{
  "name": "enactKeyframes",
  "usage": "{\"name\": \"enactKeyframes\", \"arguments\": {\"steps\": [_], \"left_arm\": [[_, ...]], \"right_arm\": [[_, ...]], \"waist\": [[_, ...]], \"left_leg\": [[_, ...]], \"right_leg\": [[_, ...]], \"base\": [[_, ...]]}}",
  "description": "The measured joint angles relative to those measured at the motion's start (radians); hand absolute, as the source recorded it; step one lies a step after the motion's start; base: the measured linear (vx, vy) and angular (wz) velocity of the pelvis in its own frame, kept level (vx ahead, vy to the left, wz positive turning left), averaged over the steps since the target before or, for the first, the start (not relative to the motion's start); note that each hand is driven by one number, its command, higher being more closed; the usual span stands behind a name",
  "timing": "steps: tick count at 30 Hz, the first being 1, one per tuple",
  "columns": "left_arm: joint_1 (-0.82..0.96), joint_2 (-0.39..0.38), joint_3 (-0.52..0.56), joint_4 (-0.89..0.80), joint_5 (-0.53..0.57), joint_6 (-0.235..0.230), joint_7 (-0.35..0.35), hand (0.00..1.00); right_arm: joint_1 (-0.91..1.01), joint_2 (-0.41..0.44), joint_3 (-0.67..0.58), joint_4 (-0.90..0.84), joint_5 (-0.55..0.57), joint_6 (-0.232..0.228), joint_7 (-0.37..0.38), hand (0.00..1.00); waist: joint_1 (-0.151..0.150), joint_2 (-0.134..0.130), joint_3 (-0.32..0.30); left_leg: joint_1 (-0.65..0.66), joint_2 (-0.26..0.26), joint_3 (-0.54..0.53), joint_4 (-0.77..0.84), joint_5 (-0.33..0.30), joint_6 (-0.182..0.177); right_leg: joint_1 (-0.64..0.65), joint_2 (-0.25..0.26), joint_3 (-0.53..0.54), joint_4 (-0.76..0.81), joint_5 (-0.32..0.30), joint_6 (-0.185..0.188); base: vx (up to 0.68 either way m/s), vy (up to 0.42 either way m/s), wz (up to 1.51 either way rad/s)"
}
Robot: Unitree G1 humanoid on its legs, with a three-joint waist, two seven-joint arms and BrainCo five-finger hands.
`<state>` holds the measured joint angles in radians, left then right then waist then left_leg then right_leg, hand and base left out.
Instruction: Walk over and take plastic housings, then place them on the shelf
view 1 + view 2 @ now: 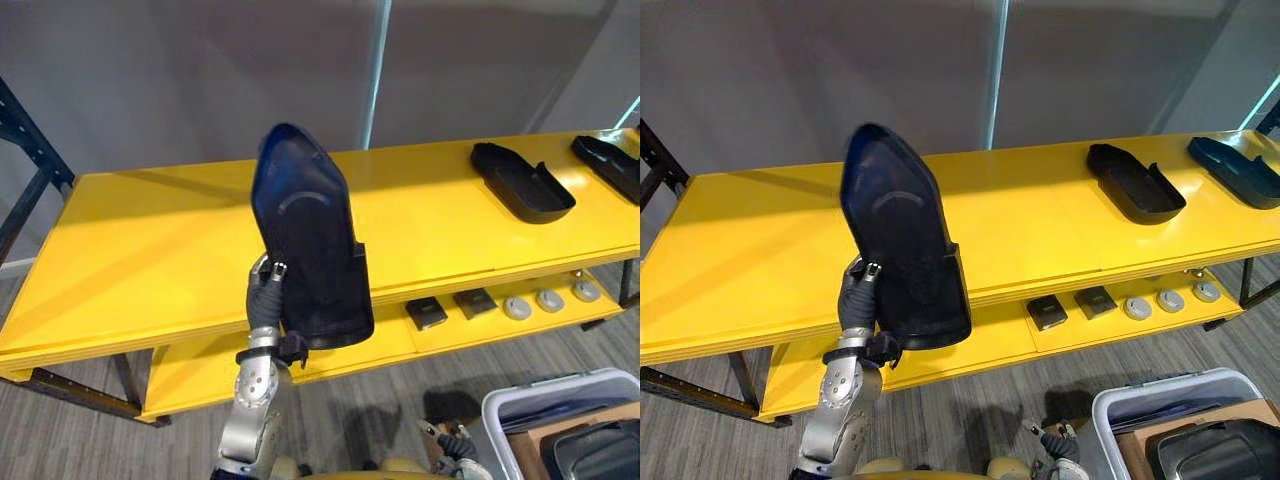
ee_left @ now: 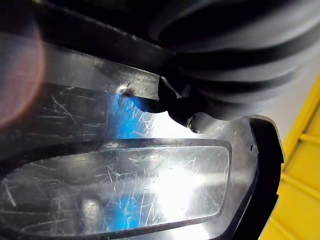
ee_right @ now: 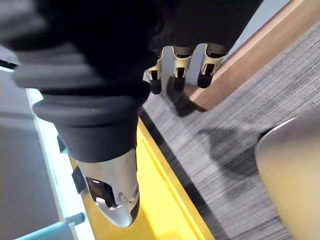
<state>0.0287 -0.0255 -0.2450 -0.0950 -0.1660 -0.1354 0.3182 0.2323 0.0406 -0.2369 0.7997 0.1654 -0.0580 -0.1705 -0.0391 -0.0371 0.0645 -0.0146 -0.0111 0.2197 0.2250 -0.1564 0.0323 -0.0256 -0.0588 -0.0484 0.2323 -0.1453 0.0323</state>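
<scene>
Left eye view: the left hand point(image 1: 264, 292) holds a dark plastic housing, the held housing point(image 1: 305, 240), upright in front of the yellow shelf point(image 1: 420, 240), narrow end up and broad end down at the level of the shelf's front edge. The fingers are closed on its lower left side. Whether it touches the shelf cannot be told. On the top board point(image 1: 150, 250), well to the right, a second housing point(image 1: 520, 180) lies flat, with a third housing point(image 1: 612, 165) just beyond it at the far right end. On the lower board point(image 1: 200, 375) two small black square parts point(image 1: 427, 314) sit side by side, with three grey round parts point(image 1: 549, 299) in a row to their right. Right eye view: a pale bin point(image 1: 1160, 395) stands on the grey carpet floor point(image 1: 970, 420) at lower right, with dark parts point(image 1: 1215, 450) and brown cardboard point(image 1: 1137, 440) inside it. Left wrist view: the held housing's glossy, scratched surface lies close against the hand's ribbed cover, and one dark tip presses on it. Right wrist view: the right hand point(image 3: 176, 62) hangs over the carpet beside a yellow edge. Its fingers point(image 3: 207, 62) are loosely straight and hold nothing, with the thumb point(image 3: 117, 200) standing apart from them.
</scene>
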Motion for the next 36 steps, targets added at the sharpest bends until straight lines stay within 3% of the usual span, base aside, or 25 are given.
{"name": "enactKeyframes", "arguments": {"steps": [4, 7, 16, 28, 29, 36], "left_arm": [[-0.129, 0.0, 0.001, 0.129, 0.009, 0.007, 0.044, 1.0], [-0.247, 0.003, 0.008, 0.256, 0.006, 0.019, 0.082, 1.0], [-0.562, 0.011, 0.028, 0.532, -0.105, 0.034, 0.158, 1.0], [-0.766, 0.02, 0.176, 0.697, -0.233, 0.037, 0.228, 1.0], [-0.789, 0.027, 0.199, 0.7, -0.235, 0.037, 0.232, 0.0], [-0.835, 0.032, 0.251, 0.738, -0.236, 0.037, 0.243, 0.0]], "right_arm": [[0.001, -0.006, 0.001, 0.002, -0.011, -0.003, 0.0, 0.0], [0.0, -0.013, 0.002, 0.001, -0.012, -0.004, 0.0, 0.0], [0.007, -0.031, 0.004, 0.022, -0.021, -0.001, -0.004, 0.0], [0.0, -0.048, 0.084, -0.033, -0.02, -0.011, -0.028, 0.0], [-0.001, -0.048, 0.09, -0.041, -0.02, -0.014, -0.031, 0.0], [-0.003, -0.049, 0.107, -0.064, -0.019, -0.015, -0.044, 0.0]], "waist": [[-0.008, 0.014, -0.021], [-0.035, 0.032, -0.032], [-0.108, 0.028, -0.032], [-0.141, 0.021, 0.009], [-0.14, 0.018, 0.022], [-0.138, 0.016, 0.023]], "left_leg": [[0.012, -0.002, 0.013, -0.082, 0.032, -0.019], [0.012, 0.01, 0.03, -0.114, 0.051, -0.037], [0.004, 0.041, 0.054, -0.188, 0.12, -0.052], [-0.081, 0.056, 0.094, -0.183, 0.122, -0.054], [-0.091, 0.06, 0.102, -0.177, 0.122, -0.054], [-0.116, 0.064, 0.105, -0.175, 0.122, -0.054]], "right_leg": [[-0.026, 0.009, 0.021, -0.009, 0.014, -0.004], [-0.034, 0.025, 0.037, -0.03, 0.031, -0.012], [-0.09, 0.067, 0.052, -0.042, 0.058, -0.045], [-0.191, 0.083, 0.083, -0.035, 0.073, -0.06], [-0.196, 0.088, 0.092, -0.046, 0.081, -0.06], [-0.221, 0.091, 0.092, -0.047, 0.084, -0.062]], "base": [[-0.11, -0.04, -0.13], [-0.07, -0.065, -0.21], [0.03, -0.09, -0.11], [0.01, -0.022, -0.1], [0.02, -0.003, -0.13], [0.04, -0.011, -0.04]]}}
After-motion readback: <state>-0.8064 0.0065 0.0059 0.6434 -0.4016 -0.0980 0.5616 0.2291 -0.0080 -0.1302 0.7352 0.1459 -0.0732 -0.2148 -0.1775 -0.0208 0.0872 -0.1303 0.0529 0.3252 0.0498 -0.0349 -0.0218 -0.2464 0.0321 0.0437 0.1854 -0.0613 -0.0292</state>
